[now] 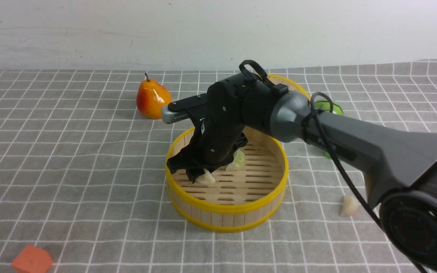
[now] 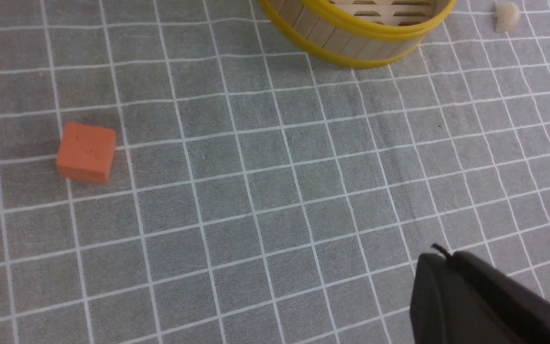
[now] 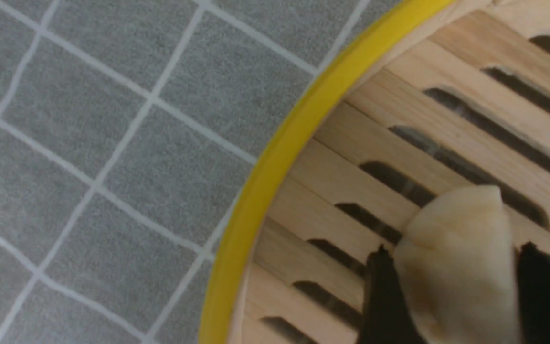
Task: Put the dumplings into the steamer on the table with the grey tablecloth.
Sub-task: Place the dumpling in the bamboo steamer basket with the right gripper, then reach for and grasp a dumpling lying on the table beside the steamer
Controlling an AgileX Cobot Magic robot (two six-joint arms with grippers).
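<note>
Our right claw (image 3: 455, 251) stands open around a white dumpling (image 3: 456, 263) inside the steamer (image 1: 228, 208); we can't tell whether its fingers touch it. The arm (image 1: 340, 132) hides part of the basket, the green dumpling (image 1: 236, 161) and a green block (image 1: 328, 107). Another white dumpling (image 1: 350, 206) lies outside on the cloth (image 1: 89, 170). Our left claw (image 2: 439, 251), mostly cut off, is closed.
</note>
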